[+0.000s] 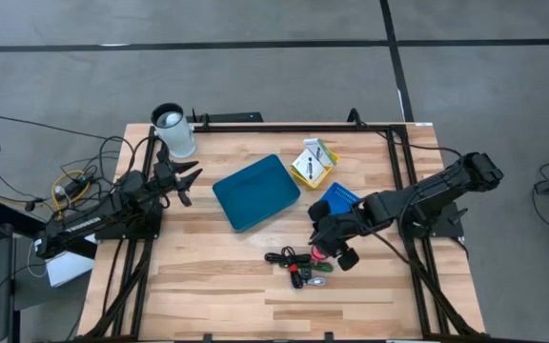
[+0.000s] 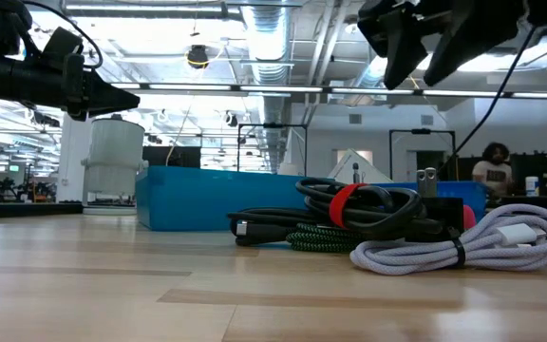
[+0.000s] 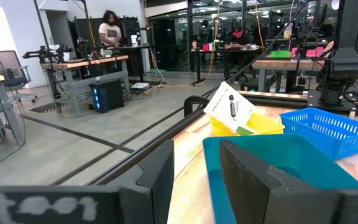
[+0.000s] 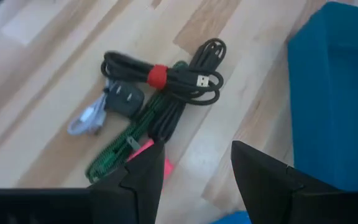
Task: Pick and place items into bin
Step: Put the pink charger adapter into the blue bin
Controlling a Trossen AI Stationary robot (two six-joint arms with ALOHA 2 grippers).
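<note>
1. High view: the right gripper [image 1: 324,250] is hanging over the near-centre of the light wooden table [image 1: 208,286], just above the small heap of coiled cables [image 1: 300,266] — the items to be picked. The teal rectangular plastic bin [image 1: 255,191] is lying tilted, near the heap, toward the table's middle. The left gripper [image 1: 187,179] is waiting beside a white cylindrical container [image 1: 173,132] at the far left corner.

2. Low view: the black cable coil bound with a red strap [image 2: 354,209], the green braided cable [image 2: 316,237] and the white cable [image 2: 463,245] are resting in one tangle, touching each other, in front of the bin.

3. Left wrist view: its fingers are standing spread, holding nothing, facing the bin's rim [image 3: 213,162].

4. Right wrist view: the fingers are partly open and empty, with the black coil [image 4: 166,78], the green cable [image 4: 120,149] and a pink-red piece [image 4: 148,155] below. A good pick probably calls for centring the jaws across one bundle — likely the strapped black coil — and descending straight, so neighbouring cables are not dragged along.
</note>
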